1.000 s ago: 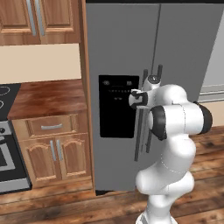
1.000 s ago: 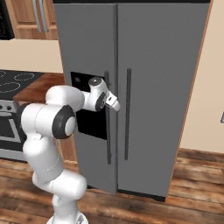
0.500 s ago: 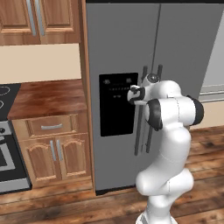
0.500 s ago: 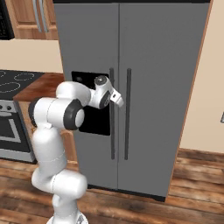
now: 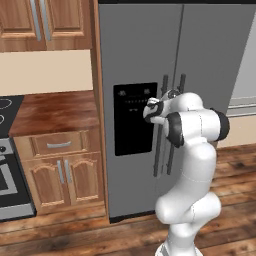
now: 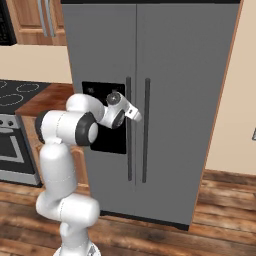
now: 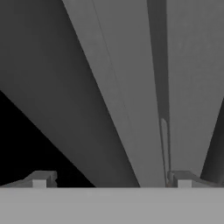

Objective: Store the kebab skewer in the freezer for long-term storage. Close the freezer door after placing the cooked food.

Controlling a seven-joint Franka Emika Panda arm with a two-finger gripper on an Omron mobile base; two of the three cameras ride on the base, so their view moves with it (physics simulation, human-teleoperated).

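Nearest to us, the gripper shows its two pale fingertips set wide apart at the bottom of the hand view, so the jaws stand open with nothing between them. Just past them a grey bar runs up and away along its length: the freezer door's handle, with the black dispenser panel to one side. From the base views we see the gripper raised to the height of the panel's middle, close against the freezer door and beside its long handle, which stands upright, its long axis vertical, next to the twin handle of the plain door. The freezer door lies flush with its neighbour, closed. Since a second ago the arm has barely moved and the hand has stayed close beside the handle; the fridge and cabinets keep their place. Farther left sit the wooden worktop and the stove. We cannot find the kebab skewer.
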